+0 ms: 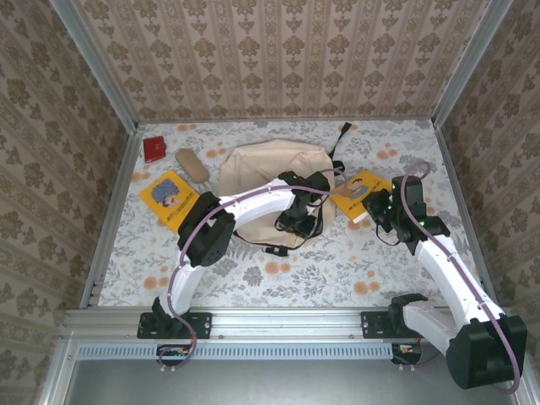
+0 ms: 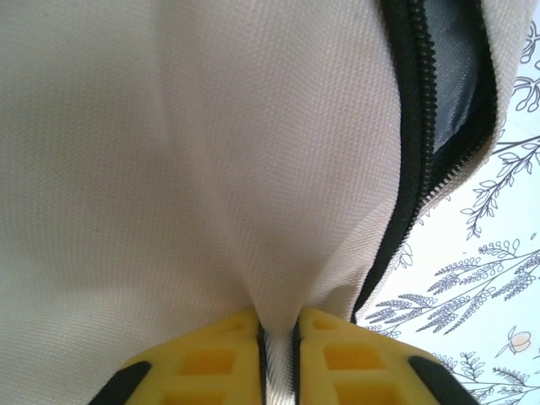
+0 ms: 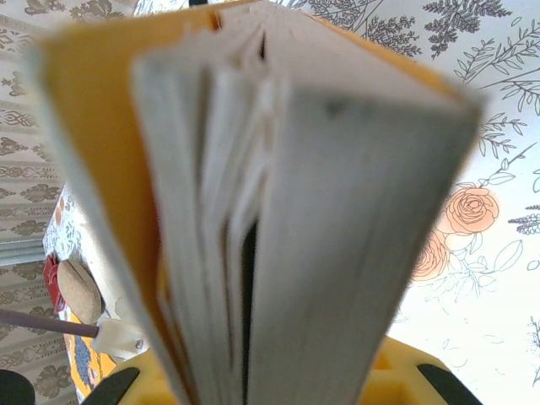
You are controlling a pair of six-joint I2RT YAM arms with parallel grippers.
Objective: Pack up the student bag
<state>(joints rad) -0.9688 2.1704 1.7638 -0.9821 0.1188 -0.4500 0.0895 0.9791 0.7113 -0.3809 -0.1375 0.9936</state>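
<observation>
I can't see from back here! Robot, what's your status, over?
Left hand pinching student bag fabric beside the open zip. Right hand gripping yellow book beside the bag. Left arm lies across bag.

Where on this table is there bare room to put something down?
The near strip of the floral tablecloth, between the beige fabric backpack and the arm bases, is bare; so is the far right corner. Crowded: far left, with the red pouch, tan oval case and yellow book.

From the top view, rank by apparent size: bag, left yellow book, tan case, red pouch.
1. bag
2. left yellow book
3. tan case
4. red pouch
</observation>
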